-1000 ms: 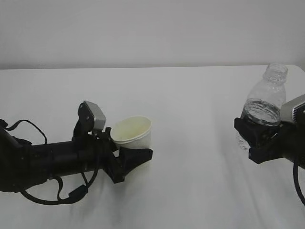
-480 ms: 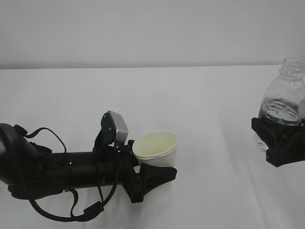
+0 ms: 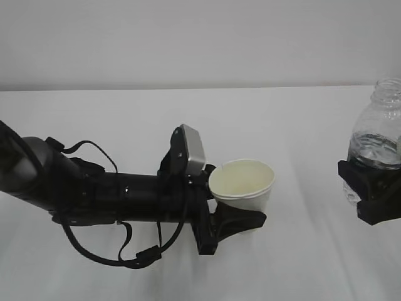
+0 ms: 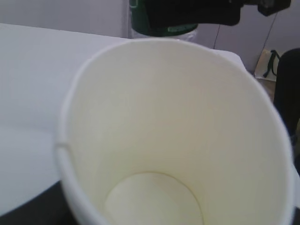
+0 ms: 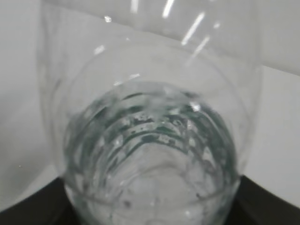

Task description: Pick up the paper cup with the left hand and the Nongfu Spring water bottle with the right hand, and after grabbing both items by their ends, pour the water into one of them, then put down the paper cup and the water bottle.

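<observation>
Left hand (image 3: 241,221) jaws clasping paper cup (image 3: 242,185) base, right hand (image 3: 373,191) jaws around half-cropped bottle (image 3: 378,135).

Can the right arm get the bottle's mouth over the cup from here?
Probably yes. The right gripper holds the bottle upright at the right edge; the cup sits in the left gripper, mouth up. Only bare table lies between them.

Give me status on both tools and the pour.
Left tool gripping paper cup low, upright, inside looks dry. Right tool gripping bottle, upright, uncapped, water inside. Bare table between them, nothing blocking.
</observation>
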You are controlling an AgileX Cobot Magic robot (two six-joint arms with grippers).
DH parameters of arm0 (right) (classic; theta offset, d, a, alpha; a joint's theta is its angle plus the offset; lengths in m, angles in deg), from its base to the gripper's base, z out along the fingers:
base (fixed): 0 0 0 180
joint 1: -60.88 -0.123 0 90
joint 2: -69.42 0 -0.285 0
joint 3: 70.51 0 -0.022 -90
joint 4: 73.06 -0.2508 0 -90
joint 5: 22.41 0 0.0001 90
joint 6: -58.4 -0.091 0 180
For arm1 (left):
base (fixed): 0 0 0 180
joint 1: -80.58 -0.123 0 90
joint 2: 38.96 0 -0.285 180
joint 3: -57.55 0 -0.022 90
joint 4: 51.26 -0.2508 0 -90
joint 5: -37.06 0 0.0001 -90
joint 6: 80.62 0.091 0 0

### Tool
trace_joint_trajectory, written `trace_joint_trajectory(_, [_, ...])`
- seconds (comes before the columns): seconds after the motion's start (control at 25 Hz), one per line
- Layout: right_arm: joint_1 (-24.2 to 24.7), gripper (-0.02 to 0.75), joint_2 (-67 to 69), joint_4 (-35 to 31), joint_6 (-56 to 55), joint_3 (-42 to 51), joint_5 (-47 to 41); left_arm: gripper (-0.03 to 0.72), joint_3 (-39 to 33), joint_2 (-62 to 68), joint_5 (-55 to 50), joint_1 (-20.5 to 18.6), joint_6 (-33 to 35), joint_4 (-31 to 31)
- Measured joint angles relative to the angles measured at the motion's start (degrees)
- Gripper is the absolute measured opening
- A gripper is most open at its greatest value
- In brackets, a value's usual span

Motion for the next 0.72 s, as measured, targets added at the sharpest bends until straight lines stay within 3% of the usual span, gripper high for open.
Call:
trace_joint_trajectory(0.36, [0.0, 0.454, 0.0, 0.0, 1.14, 0.0, -0.09, 0.446, 5.19, 0.0, -6.84, 3.05, -0.13, -1.81])
trace_joint_trajectory(0.72, [0.0, 0.454, 0.0, 0.0, 6.73, 0.0, -1.86, 0.446, 5.67, 0.0, -7.61, 5.22, -2.6, -3.26])
